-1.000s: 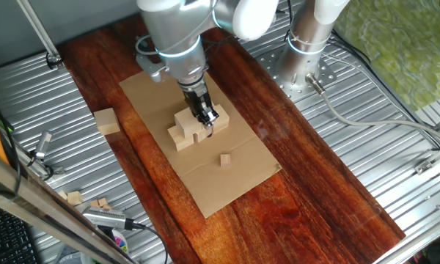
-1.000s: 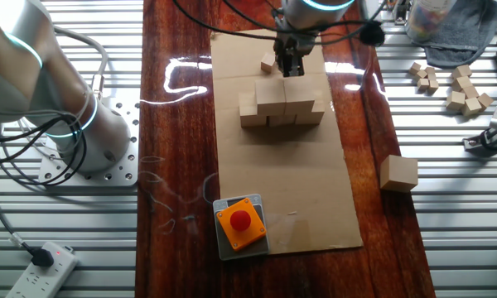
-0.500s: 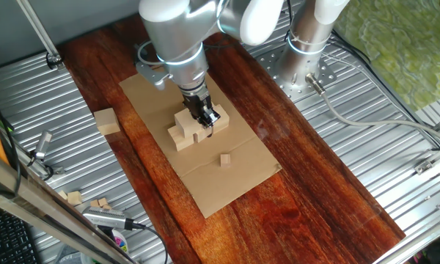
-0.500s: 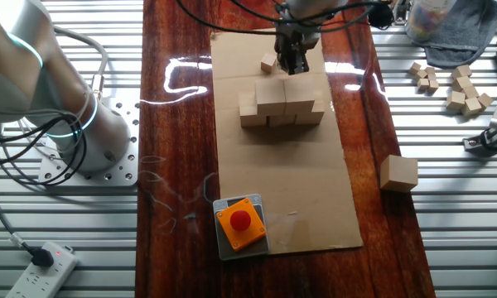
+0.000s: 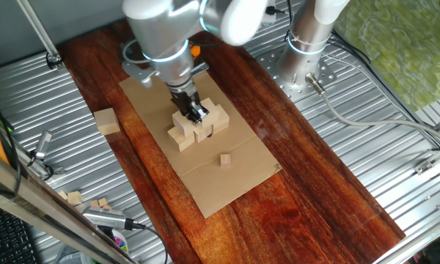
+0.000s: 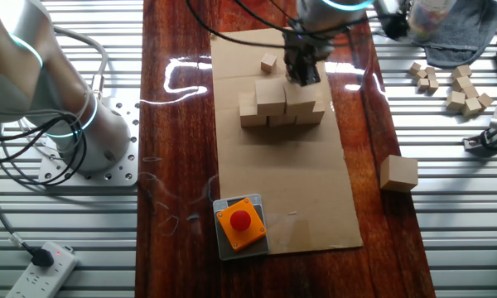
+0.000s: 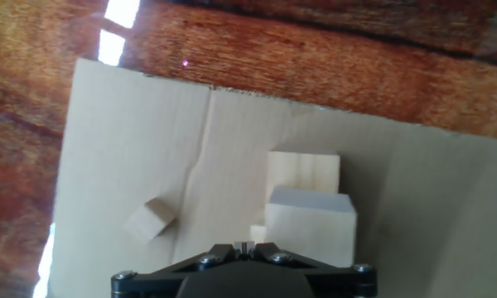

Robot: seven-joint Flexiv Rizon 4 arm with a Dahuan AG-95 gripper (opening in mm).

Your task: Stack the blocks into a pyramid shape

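Spanning the middle of both fixed views, a dark reddish wooden tabletop [image 5: 308, 169] with a glossy, streaked grain, flanked by ribbed silver metal panels [image 5: 29, 103].

Cardboard sheet [image 6: 315, 199]: flat, matte tan, rectangular with a fold crease, lying on the wood at frame centre.

Arm [image 5: 158, 33]: smooth white and grey rounded casing, upper centre of one fixed view, reaching down over the sheet.

Gripper [image 6: 301, 70]: dark metal, hanging directly over the right side of the stack. In the hand view its black body [image 7: 240, 277] fills the bottom edge with the two finger bases meeting at the middle; it is closed.

Blocks [image 6: 280, 106]: pale, unfinished wooden cubes with sharp edges, stacked in two tiers at the centre of the cardboard, two on top of a lower row.

Spare block [image 6: 398, 173]: same pale wood, at the tabletop's right edge in the other fixed view.

Orange box [image 6: 239, 223]: square, red button, lower left corner of the sheet.

Tiny wooden cube [image 6: 268, 62]: lying alone on the cardboard just above the stack.
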